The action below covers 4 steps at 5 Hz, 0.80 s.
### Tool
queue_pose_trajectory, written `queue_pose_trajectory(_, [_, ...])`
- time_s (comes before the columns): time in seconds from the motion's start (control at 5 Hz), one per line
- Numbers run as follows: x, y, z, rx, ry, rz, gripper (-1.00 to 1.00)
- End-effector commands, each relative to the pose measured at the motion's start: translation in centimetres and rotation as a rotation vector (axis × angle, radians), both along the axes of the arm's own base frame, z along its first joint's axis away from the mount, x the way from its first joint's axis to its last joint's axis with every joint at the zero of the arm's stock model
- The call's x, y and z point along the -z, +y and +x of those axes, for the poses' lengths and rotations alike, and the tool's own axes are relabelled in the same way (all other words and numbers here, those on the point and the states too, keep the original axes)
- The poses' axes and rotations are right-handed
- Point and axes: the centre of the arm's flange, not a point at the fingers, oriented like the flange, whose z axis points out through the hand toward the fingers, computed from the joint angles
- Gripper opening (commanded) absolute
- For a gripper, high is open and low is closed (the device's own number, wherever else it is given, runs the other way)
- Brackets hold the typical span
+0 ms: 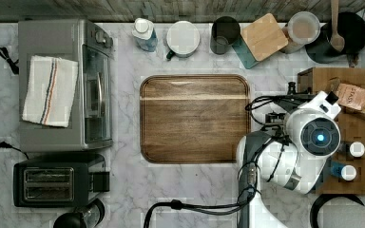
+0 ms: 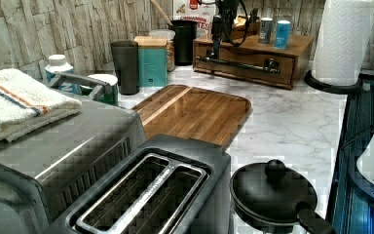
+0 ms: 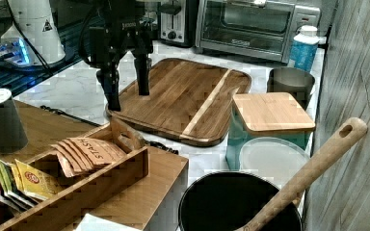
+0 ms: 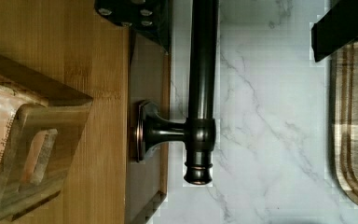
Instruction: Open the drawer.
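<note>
Pincer (image 3: pixel 127 86) spread wide, straddling the black bar handle (image 4: pixel 201 70) of the drawer (image 2: pixel 246 66) at the upper right of the left view, and the risk is it closes near the bar's end and slips off on the pull.
</note>
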Motion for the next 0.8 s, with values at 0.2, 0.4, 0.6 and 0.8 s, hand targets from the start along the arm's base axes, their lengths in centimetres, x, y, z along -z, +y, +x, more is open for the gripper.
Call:
queue_pose_trajectory(0.2, [5.1,-2.3,-2.5,0.069,0.002,0.026,1.00])
queue_pose_trajectory(0.4, [6.6,-2.2,-2.5,0.091,0.034,0.047,1.00])
queue_pose_trajectory(0.6, [7.5,-2.8,-2.3,0.077,0.059,0.041,1.00])
queue_pose_trajectory(0.8, [9.2,-3.5,-2.7,0.080,0.048,0.047,1.00])
